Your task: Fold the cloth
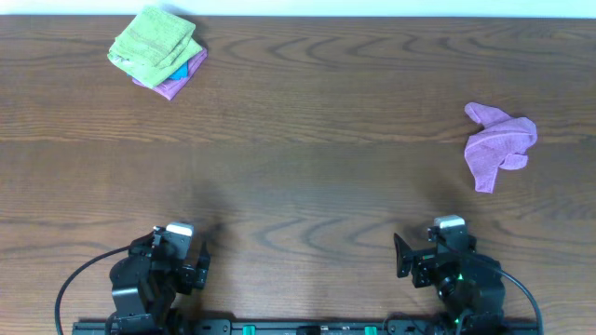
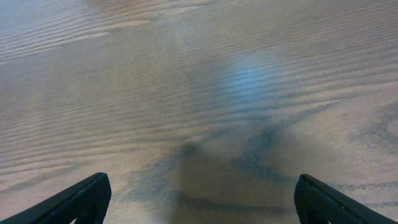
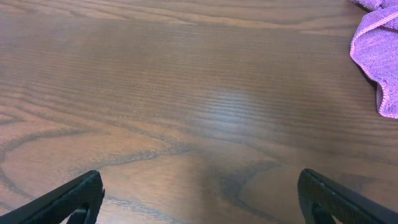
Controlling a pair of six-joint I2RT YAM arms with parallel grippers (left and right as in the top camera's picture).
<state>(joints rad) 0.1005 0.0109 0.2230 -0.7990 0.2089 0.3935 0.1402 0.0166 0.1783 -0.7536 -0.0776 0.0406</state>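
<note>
A: Nearest the lens, black fingertips of the left end effector (image 2: 202, 202), spread wide over bare counter (image 2: 199, 74), holding nothing.

B: Same for the right end effector (image 3: 199, 199): parted wide, empty, held low over the wood.

A: And the thing to fold?

B: Lying ahead and to the right of the right end effector, well apart from it: a crumpled purple cloth (image 1: 499, 142), seen only as a hem at the right margin of that wrist view. Far off to the right of the left end effector, and out of its camera's sight.

A: Anything else about?

B: Just a stack of folded towels (image 1: 156, 51), green on top, far ahead and slightly left of the left end effector. Well apart from the purple one.

A: Folding begun?

B: Not yet, judging by the heap: bunched, with loose ends sticking out.

A: Likely trouble, then?

B: Pinching a ridge rather than a corner, probably catching several layers at once, then lifting a wad instead of a flat sheet. Dragging it further right too, if pressed down while sliding. Knocking arms together when reaching into that one small spot from both sides. Better to flatten first.
</note>
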